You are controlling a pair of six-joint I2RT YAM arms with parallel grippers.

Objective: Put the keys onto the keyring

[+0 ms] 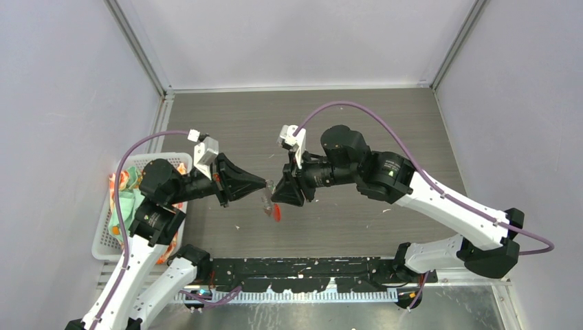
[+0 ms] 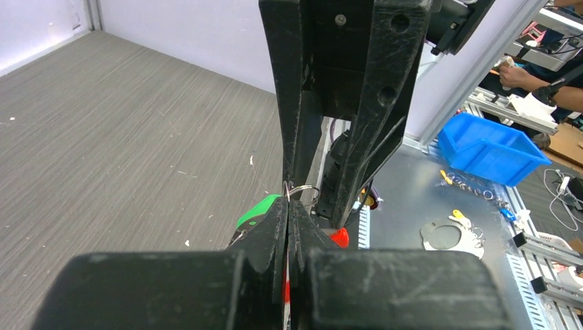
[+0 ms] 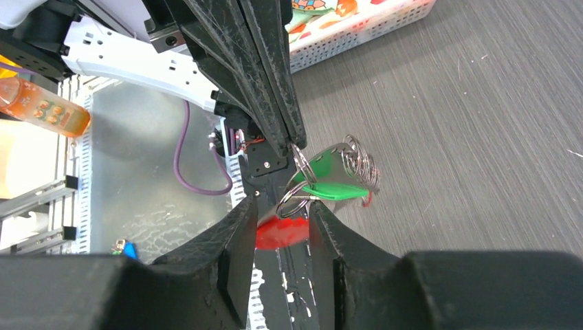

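Two arms meet in mid-air above the desk (image 1: 357, 130). Left claw (image 1: 265, 184) is clamped shut on the thin keyring (image 3: 300, 163), from which the green key (image 3: 333, 180) appears to hang. Right claw (image 3: 283, 210) stands parted, a red plastic piece (image 3: 280, 235) in its gap. Risk: with so fine a pinch, any tug from the right claw may twist the ring free and drop everything

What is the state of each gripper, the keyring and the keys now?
left gripper: shut on the keyring.
right gripper: open, red plastic piece between its fingers.
keyring: pinched, held in the air.
green-tagged key: hanging at the keyring.
red plastic piece: hanging, whether gripped unclear.
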